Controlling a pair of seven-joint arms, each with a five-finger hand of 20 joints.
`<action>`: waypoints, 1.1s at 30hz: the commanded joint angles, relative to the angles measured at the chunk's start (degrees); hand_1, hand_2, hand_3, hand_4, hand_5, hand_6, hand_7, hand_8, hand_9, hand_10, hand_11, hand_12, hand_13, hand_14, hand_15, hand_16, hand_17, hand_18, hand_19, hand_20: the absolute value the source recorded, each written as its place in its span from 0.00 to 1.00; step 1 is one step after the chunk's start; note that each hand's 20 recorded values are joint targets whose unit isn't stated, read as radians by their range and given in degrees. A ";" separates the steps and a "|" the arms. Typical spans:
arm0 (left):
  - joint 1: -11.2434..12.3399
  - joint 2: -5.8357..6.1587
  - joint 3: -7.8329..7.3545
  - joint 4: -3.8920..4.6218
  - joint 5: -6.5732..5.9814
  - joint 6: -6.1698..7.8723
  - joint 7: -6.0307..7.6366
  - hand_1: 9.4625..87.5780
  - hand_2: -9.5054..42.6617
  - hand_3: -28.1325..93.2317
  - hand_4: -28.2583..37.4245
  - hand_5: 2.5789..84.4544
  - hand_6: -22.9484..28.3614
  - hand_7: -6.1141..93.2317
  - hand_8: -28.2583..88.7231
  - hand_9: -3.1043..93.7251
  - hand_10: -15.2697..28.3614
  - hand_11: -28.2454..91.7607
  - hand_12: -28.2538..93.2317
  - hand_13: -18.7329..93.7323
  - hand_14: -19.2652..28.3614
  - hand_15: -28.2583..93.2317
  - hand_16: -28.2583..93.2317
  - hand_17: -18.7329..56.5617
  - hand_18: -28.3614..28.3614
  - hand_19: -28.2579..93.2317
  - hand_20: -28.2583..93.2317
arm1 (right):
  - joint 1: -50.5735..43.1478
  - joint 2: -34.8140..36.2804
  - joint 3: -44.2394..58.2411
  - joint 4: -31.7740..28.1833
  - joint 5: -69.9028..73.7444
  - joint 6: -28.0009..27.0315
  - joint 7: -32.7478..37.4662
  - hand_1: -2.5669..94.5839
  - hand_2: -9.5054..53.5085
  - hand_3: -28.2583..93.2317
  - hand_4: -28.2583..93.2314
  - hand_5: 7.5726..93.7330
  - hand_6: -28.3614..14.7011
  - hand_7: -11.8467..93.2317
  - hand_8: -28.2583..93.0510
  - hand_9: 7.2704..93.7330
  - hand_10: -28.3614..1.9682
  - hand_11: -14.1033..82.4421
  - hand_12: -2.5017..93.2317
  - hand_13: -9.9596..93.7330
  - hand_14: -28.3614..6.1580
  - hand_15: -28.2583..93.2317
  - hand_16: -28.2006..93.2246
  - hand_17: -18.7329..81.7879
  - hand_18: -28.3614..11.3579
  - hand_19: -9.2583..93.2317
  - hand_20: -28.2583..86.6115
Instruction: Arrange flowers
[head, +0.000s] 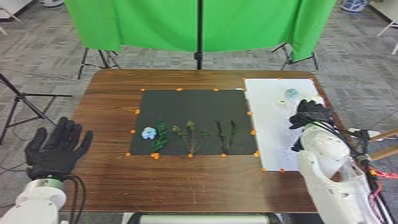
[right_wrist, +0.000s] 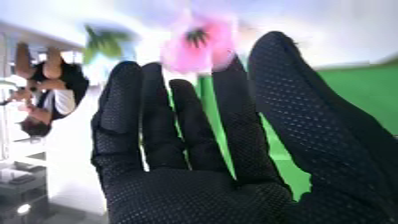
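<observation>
Brown wooden tabletop (head: 195, 182), with a green cloth (head: 133, 25) hanging behind it. On it lie a black mat (head: 187, 107) marked around its border with orange dots (head: 155, 156) and, to the right, a white sheet (head: 269, 125). Along the mat's near part, from left to right, are a blue flower (head: 149, 133), a leafy green sprig (head: 161, 135), branching stems (head: 191, 136) and two slim dark stems (head: 223, 137). A pale blue flower (head: 291, 93) and a small yellowish bloom (head: 282, 103) lie on the sheet. The right robot hand (head: 311, 116) is over the sheet, fingers extended and apart from the thumb; a pink flower (right_wrist: 197, 42) is by its fingertips, apparently not gripped, though contact is unclear. The left robot hand (head: 59, 150) is open and empty at the tabletop's left side. The arrangement looks partly done: greenery and one bloom seem placed, with other blooms probably still to add. No labels, brands or writing can be made out.
</observation>
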 joint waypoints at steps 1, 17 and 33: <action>0.47 0.16 0.53 0.09 0.13 0.98 -0.08 0.25 0.51 0.86 0.00 0.62 0.63 0.28 0.15 0.50 0.72 0.52 0.36 0.47 0.79 0.74 0.19 0.19 0.82 0.62 0.43 | 3.56 -1.45 -1.09 3.00 2.17 -2.33 4.42 0.59 0.00 0.90 0.00 0.55 0.55 0.28 0.12 0.38 0.27 0.27 0.12 0.55 0.30 0.63 0.33 0.52 0.05 0.94 0.60; 0.98 0.03 -0.05 -0.15 0.49 0.75 -1.18 0.24 0.51 0.87 0.00 0.61 0.63 0.28 0.15 0.49 0.72 0.53 0.36 0.46 0.78 0.74 0.18 0.19 0.82 0.62 0.44 | -0.21 0.43 -2.57 0.32 0.15 13.81 2.45 0.73 0.00 0.82 0.00 0.76 0.57 0.44 0.29 0.78 0.47 0.40 0.54 0.75 0.52 0.73 0.63 0.64 0.24 0.98 0.63; 2.37 -0.08 -0.14 -0.60 1.31 0.61 -1.91 0.24 0.51 0.87 0.00 0.61 0.63 0.28 0.15 0.50 0.72 0.53 0.36 0.46 0.78 0.74 0.18 0.19 0.82 0.62 0.44 | 10.84 -6.05 -12.84 -0.09 -0.10 22.35 -6.50 0.72 0.00 0.86 0.00 0.79 0.54 0.44 0.31 0.81 0.43 0.39 0.57 0.77 0.52 0.71 0.65 0.65 0.22 0.97 0.63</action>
